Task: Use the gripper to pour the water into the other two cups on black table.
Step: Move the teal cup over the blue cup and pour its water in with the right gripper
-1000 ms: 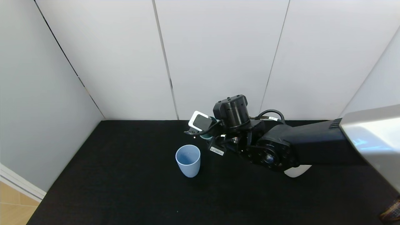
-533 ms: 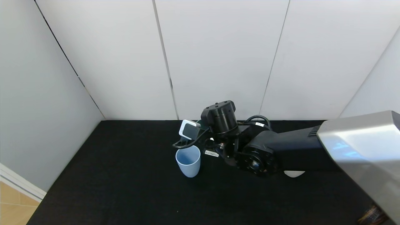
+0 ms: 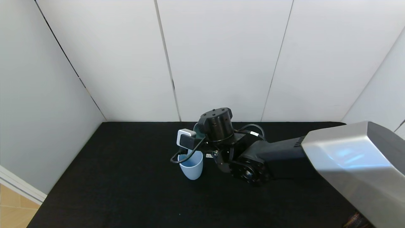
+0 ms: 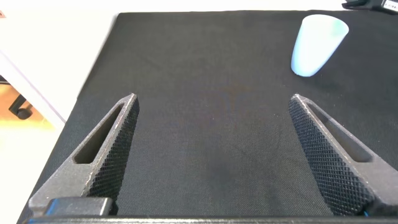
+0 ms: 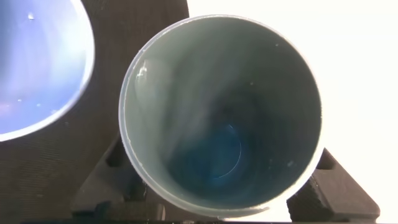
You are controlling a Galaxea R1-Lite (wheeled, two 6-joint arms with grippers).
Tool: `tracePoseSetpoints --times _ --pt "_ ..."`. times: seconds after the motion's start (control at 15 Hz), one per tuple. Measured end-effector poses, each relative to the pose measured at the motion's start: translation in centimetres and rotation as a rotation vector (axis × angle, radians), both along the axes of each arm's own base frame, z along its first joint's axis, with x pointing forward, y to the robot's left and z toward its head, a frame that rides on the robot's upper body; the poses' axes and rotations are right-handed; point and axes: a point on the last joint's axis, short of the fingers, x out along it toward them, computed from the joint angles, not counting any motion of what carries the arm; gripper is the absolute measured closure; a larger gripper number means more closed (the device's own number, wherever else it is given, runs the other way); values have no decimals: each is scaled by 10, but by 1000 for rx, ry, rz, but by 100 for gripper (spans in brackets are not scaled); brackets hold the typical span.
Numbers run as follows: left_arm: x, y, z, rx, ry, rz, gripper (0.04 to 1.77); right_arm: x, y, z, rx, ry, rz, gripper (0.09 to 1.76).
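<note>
Your right gripper (image 5: pixel 217 186) is clamped tight, its arm reaching in from the head view's lower right toward centre. Left gripper (image 4: pixel 214 152) is held high with fingers (image 4: pixel 109 149) spread wide.

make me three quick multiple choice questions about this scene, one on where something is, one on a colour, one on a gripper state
1. Where is the right gripper?
A. just above and behind the blue cup
B. parked at the table's near left corner
C. resting flat on the table, far from any cup

2. What colour is the cup standing on the table, outside the grip?
A. red
B. light blue
C. yellow

3. What is the state of the left gripper?
A. shut on a cup
B. shut on nothing
C. open, holding nothing

Answers:
1. A, the head view shows it right over the blue cup on the black table.
2. B, the standing cup is light blue in the head and left wrist views; the green cup is in the right gripper.
3. C, its fingers stand wide apart over bare table.
</note>
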Motion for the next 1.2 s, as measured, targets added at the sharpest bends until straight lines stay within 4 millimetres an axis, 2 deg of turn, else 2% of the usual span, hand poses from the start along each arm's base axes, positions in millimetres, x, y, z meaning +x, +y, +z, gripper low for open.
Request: tracePoseSetpoints --times 0.67,1.2 --pt "0 0 0 0 0 0 9 -6 8 3 -208 -117 76 65" --pt "0 0 0 0 0 0 9 -11 6 10 -309 -245 106 65"
